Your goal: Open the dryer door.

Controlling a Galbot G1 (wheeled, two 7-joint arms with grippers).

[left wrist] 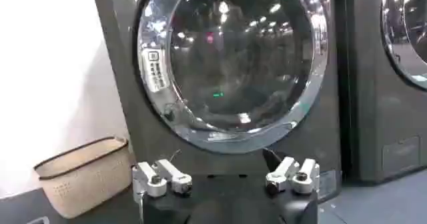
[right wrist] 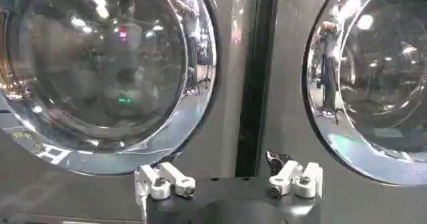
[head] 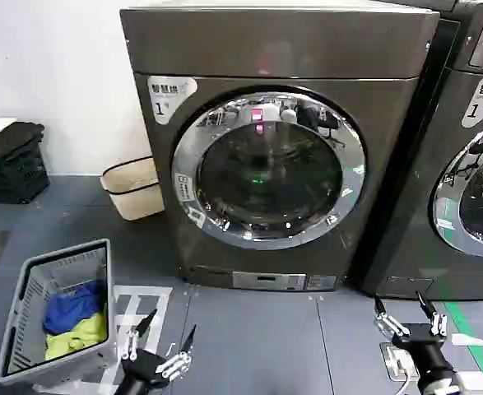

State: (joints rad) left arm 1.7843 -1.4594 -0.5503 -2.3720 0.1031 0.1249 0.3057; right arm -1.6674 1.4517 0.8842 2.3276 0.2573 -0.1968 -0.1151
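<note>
Hanging low before the machine, the left pincer point(head: 160, 341) and right pincer point(head: 406, 314) are held spread wide and empty; the door point(head: 268, 170) is seen shut above and beyond both, presumably awaiting approach.

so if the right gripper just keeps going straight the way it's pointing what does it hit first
Probably the dark gap between the two machines, or the panel beside it. The open right gripper points between the dryer door and the neighbouring door; depth is unclear.
</note>
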